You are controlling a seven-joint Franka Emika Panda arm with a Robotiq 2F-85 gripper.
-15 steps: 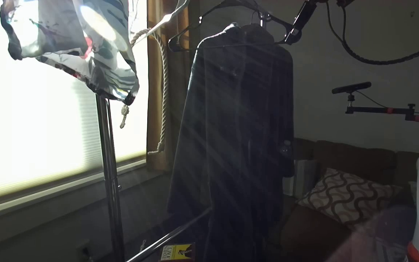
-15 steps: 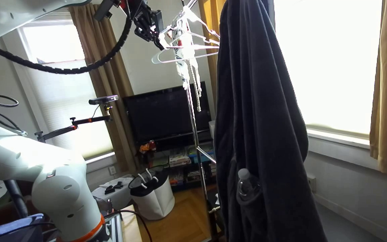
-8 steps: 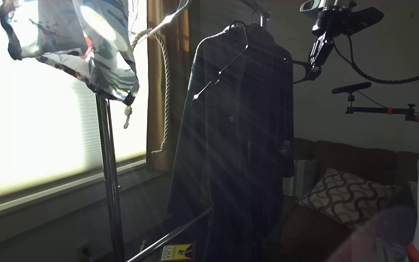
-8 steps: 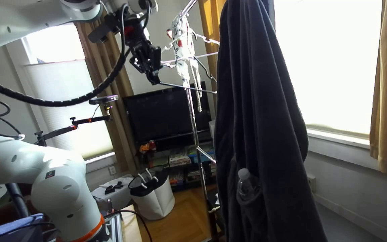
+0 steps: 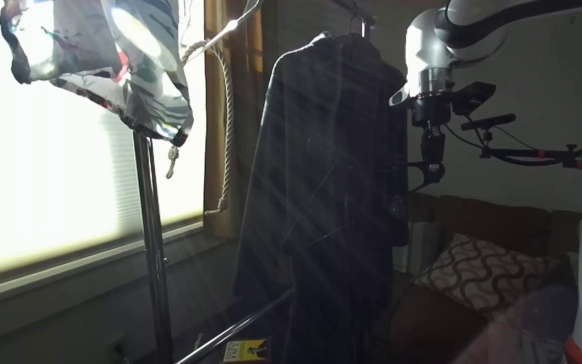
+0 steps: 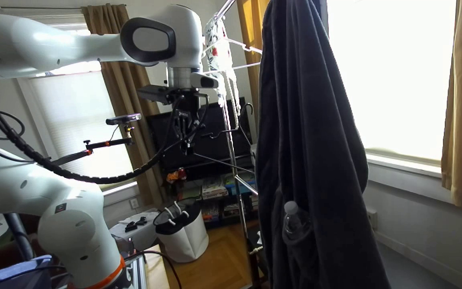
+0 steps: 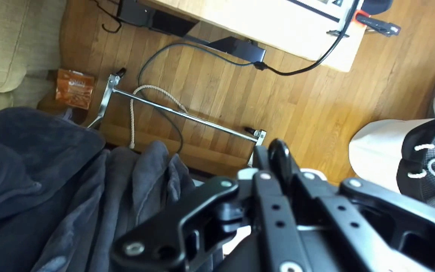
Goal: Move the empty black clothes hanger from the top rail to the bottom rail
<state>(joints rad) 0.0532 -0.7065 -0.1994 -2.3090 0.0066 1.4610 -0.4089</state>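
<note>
My gripper is shut on one end of the black hanger, pointing down. The wrist view shows the hanger's rounded end pinched between the fingertips. The hanger is off the rail, with its hook up and its bar slanting toward the coat; it shows faintly against the dark coat in an exterior view. The top rail is well above it and also shows in an exterior view. The bottom rail is lower than the hanger and partly hidden by the coat; it shows too in an exterior view.
A long dark coat hangs from the rack close to the hanger. A patterned garment and pale hangers hang on the rack. A grey upright pole stands below the garment. A white basket is on the floor.
My gripper has come down from near the top rail, carrying the black hanger down in front of the coat. The wrist has turned to point downward.
</note>
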